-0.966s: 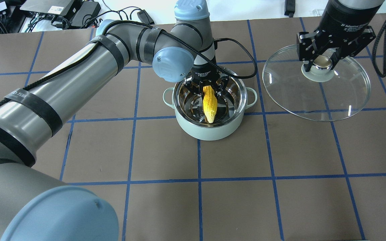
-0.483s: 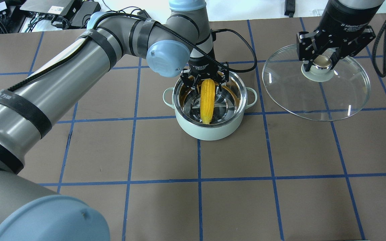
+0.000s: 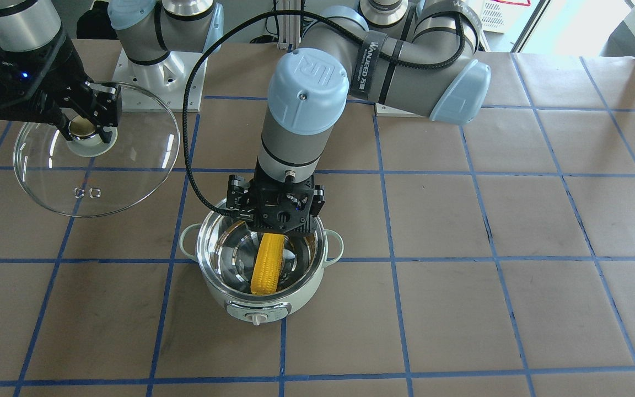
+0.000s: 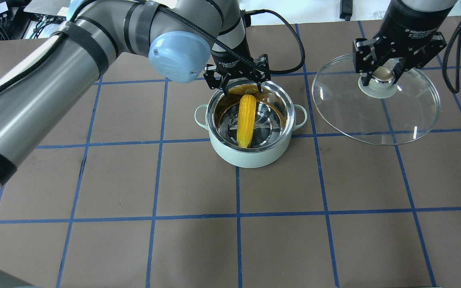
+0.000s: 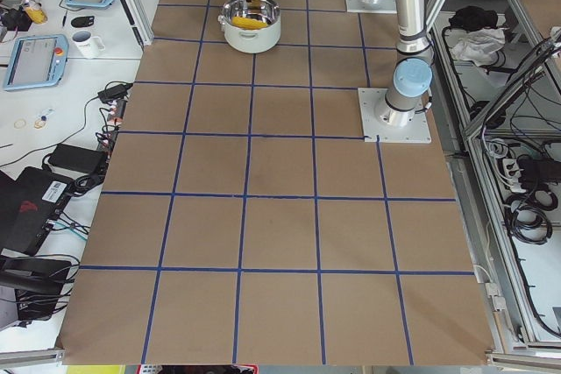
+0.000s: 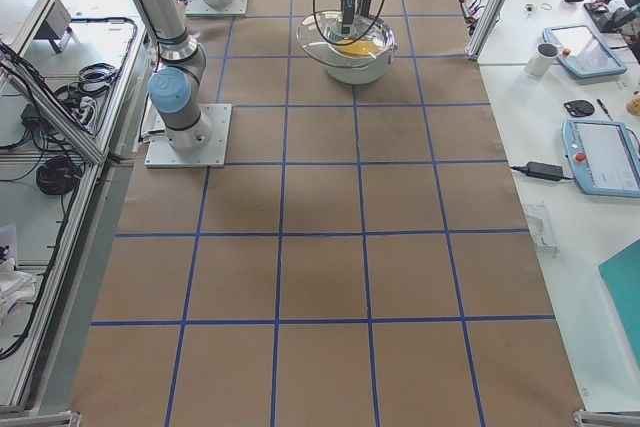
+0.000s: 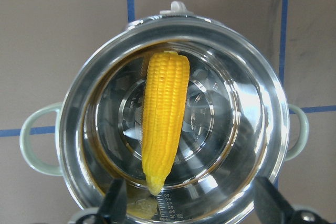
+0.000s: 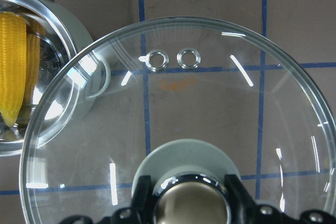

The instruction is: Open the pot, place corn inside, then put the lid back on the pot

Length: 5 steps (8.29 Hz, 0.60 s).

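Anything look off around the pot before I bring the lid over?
Nothing stands out. The yellow corn cob lies inside the upright mint-green pot. The open left gripper is above it, and the right gripper holds the clear glass lid by its knob.

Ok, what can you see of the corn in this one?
The corn is a bright yellow cob with rows of kernels, blunt at one end and tapered at the other. It lies inside the pot across the steel interior, blunt end toward the control knob. The open left gripper hangs above, not touching it.
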Available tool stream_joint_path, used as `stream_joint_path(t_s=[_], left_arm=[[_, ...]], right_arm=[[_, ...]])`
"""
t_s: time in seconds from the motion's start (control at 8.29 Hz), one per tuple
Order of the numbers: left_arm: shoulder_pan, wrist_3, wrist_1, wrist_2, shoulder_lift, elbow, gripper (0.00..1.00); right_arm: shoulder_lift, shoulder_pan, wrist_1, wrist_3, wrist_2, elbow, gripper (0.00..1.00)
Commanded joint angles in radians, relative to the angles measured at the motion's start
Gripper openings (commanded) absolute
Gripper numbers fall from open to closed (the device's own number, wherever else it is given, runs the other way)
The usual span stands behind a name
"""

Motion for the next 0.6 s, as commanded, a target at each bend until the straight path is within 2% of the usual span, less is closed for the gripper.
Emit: stream_joint_path(t_s=[0.0, 0.12, 0.24, 0.48], left_arm=[[0.116, 0.078, -0.058, 0.054, 0.124, -0.009, 1.0], [0.168, 0.138, -0.112, 0.117, 0.144, -0.009, 1.0], [0.211, 0.164, -0.129, 0.133, 0.179, -0.009, 1.0], [0.3, 0.247, -0.271, 0.135, 0.296, -0.038, 1.0]], right_arm=[[0.014, 0.004, -0.022, 0.006, 0.013, 0.0, 0.18], [0.037, 0.027, -0.061, 0.019, 0.016, 0.002, 0.18], [0.06, 0.083, -0.101, 0.067, 0.015, 0.002, 0.17], [0.156, 0.211, -0.24, 0.244, 0.016, -0.003, 0.17]])
